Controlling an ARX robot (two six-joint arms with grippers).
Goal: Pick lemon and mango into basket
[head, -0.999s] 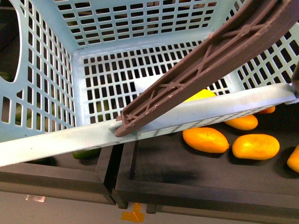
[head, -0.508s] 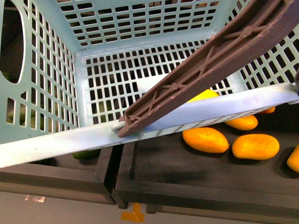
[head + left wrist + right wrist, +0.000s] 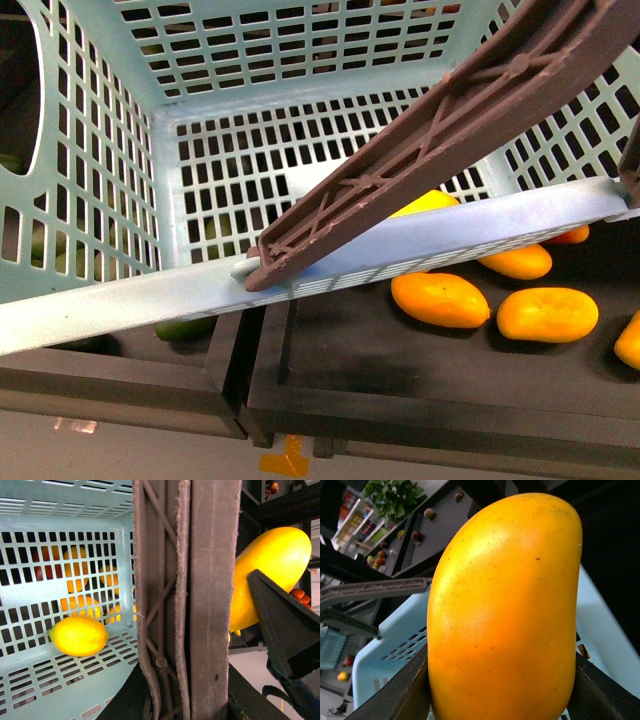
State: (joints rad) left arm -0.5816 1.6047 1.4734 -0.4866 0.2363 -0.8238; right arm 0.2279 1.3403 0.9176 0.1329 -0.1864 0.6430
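The teal basket (image 3: pixel 120 300) fills the front view, tilted, with its brown handle (image 3: pixel 430 140) slanting across it. My left gripper (image 3: pixel 182 690) is shut on that handle (image 3: pixel 200 580). The lemon (image 3: pixel 79 636) lies on the basket's slotted floor, and in the front view a slice of the lemon (image 3: pixel 428 202) shows behind the handle. The mango (image 3: pixel 505 610) stands upright in my right gripper (image 3: pixel 500 690), which is shut on it. In the left wrist view the mango (image 3: pixel 272 575) hangs beside the handle, a dark finger (image 3: pixel 285 625) against it. The basket rim (image 3: pixel 395 640) lies just behind the mango.
Several loose mangoes (image 3: pixel 440 298) (image 3: pixel 547 313) lie on a dark tray (image 3: pixel 400 370) below the basket's front rim. A green fruit (image 3: pixel 185 327) peeks out under the rim in the neighbouring tray. Orange fruits (image 3: pixel 75 580) show through the basket wall.
The basket and its handle have shifted only slightly. The loose mangoes below have not moved.
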